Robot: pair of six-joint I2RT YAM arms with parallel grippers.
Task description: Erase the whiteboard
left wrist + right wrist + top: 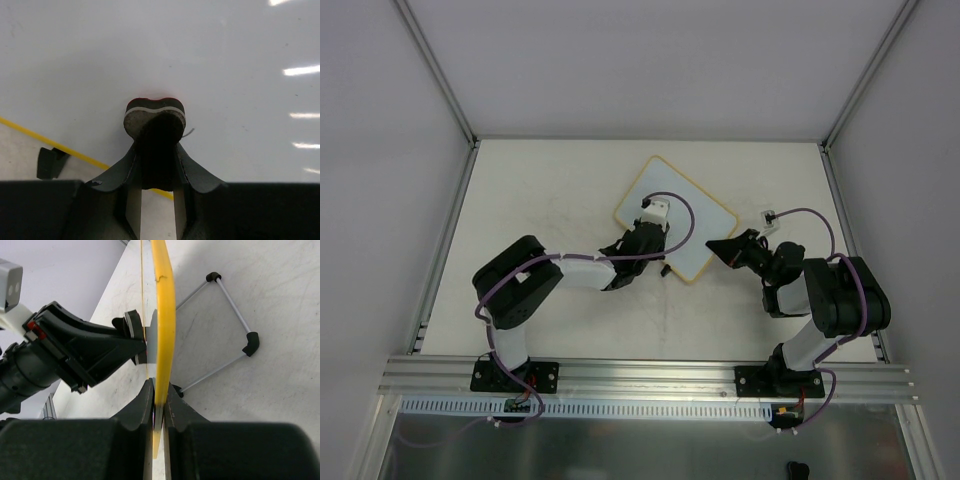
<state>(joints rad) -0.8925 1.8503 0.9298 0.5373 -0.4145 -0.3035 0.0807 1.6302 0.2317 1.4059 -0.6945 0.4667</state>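
Whiteboard (705,228): mid-desk (540,190), tilted up, its frame edge pinched by the right gripper (159,395). Eraser (154,112): clamped in the left gripper (156,146), against the board face. Risk: wiping pressure likely levers the board from that narrow pinch.

No legible text, label, brand, number or sign in any view. Whiteboard (658,180) face carries no readable writing. Fine markings, if any, too small to read.
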